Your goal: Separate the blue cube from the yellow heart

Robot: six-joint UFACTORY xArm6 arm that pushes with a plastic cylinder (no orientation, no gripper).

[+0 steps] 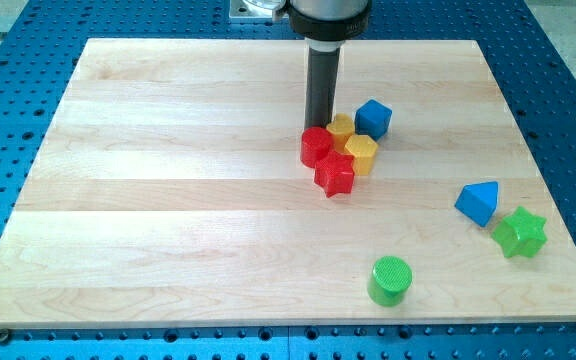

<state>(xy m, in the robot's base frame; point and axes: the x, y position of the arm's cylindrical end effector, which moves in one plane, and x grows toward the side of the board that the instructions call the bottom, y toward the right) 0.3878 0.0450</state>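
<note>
The blue cube [373, 118] sits just right of the board's centre, toward the view's top. The yellow heart [340, 127] lies right beside it on its left, touching or nearly so. A yellow hexagonal block [361, 153] sits just below the heart. A red round block [316, 146] and a red star [335, 174] press against the yellow pair on the left and bottom. My tip [317, 126] stands at the top edge of the red round block, just left of the yellow heart.
A blue triangular block [478, 202] and a green star [520, 232] lie at the view's right. A green cylinder [390, 279] stands near the bottom edge. The wooden board [168, 200] rests on a blue perforated table.
</note>
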